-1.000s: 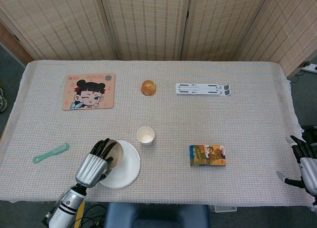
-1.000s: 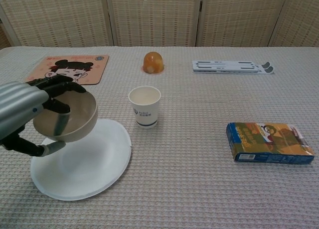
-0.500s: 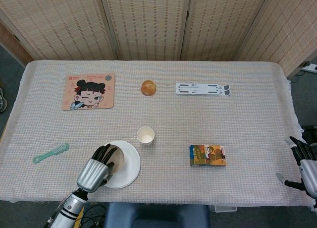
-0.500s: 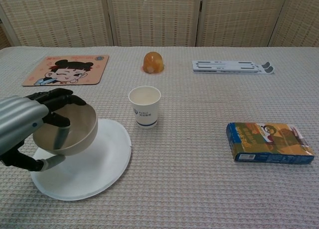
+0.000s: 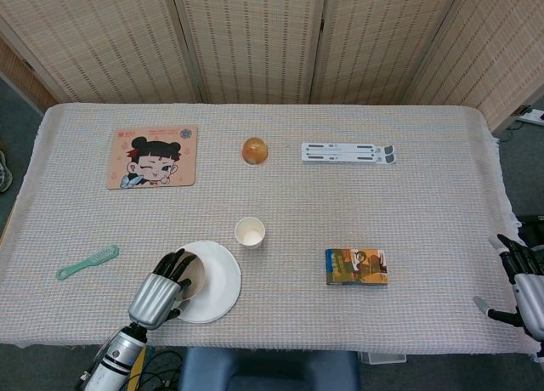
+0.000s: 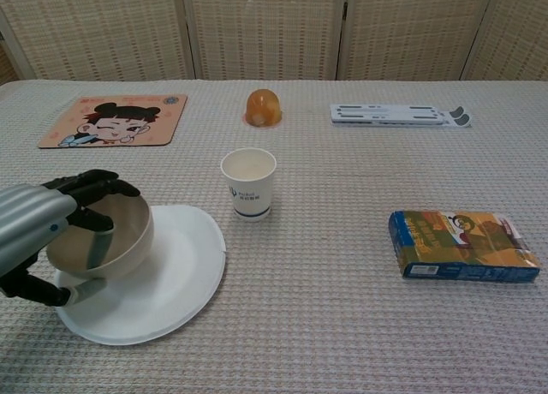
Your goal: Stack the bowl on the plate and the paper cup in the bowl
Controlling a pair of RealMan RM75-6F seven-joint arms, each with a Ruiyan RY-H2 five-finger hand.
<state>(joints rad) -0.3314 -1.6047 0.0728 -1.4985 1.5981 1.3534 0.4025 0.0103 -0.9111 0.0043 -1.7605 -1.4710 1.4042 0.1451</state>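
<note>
Fingers (image 6: 90, 185) over bowl (image 6: 107, 240) rim, above plate (image 6: 171, 283).

This looks like a staged robot test space rather than a lived-in room. A long table (image 5: 442, 238) is draped in a pale woven cloth and backed by folding screens of tan woven matting (image 5: 255, 42), set up as a plain backdrop. Grey floor shows at either end. The objects are an unrelated assortment, spaced well apart: a square cartoon-girl mouse mat (image 5: 153, 156), a small green plastic comb (image 5: 87, 262), an orange-brown rounded lump (image 5: 255, 150), a flat white folding stand (image 5: 348, 153) and a colourful printed carton (image 5: 356, 267).
</note>
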